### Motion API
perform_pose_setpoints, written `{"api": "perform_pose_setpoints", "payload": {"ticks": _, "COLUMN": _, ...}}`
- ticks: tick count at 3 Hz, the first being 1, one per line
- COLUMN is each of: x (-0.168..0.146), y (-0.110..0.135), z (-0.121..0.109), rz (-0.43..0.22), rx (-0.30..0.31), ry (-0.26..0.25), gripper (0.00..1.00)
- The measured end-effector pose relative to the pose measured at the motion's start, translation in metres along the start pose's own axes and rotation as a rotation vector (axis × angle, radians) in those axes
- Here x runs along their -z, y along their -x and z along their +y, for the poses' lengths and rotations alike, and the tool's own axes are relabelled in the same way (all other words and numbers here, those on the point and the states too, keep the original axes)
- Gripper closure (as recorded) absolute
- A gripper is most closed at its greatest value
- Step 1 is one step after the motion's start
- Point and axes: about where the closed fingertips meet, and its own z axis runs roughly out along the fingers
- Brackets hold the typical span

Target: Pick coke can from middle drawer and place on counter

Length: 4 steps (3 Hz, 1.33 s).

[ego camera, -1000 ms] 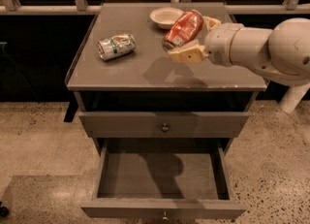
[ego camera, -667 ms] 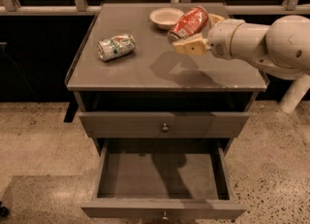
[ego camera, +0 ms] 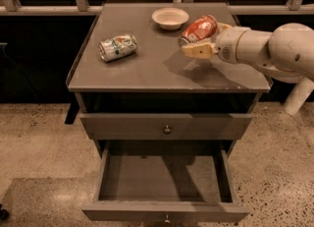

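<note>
The red coke can (ego camera: 198, 28) is tilted on its side in my gripper (ego camera: 206, 37), which is opening. It is just above the right part of the counter (ego camera: 147, 61), next to the bowl, and its shadow falls on the slab below. My white arm comes in from the right edge. The middle drawer (ego camera: 162, 177) is pulled out below, its grey floor bare, with a knob on its front panel.
A silver, green and white can (ego camera: 117, 47) lies on its side on the left of the counter. A pale bowl (ego camera: 170, 17) stands at the back centre. A shut drawer with a knob (ego camera: 167, 129) sits above the open one. A railing runs behind the cabinet.
My gripper has carried the coke can a little to the right and farther back over the counter. The other can, the bowl and the drawers have not moved.
</note>
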Motion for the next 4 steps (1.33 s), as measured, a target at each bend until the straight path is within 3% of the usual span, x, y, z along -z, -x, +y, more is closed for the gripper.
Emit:
{"api": "perform_pose_setpoints", "payload": {"ticks": 3, "x": -0.0001, "y": 0.0000, "z": 0.0001, "rz": 0.000, "rx": 0.000, "ry": 0.000, "gripper": 0.12}}
{"api": "perform_pose_setpoints", "payload": {"ticks": 4, "x": -0.0002, "y": 0.0000, "z": 0.0002, "rz": 0.000, "rx": 0.000, "ry": 0.000, "gripper": 0.00}}
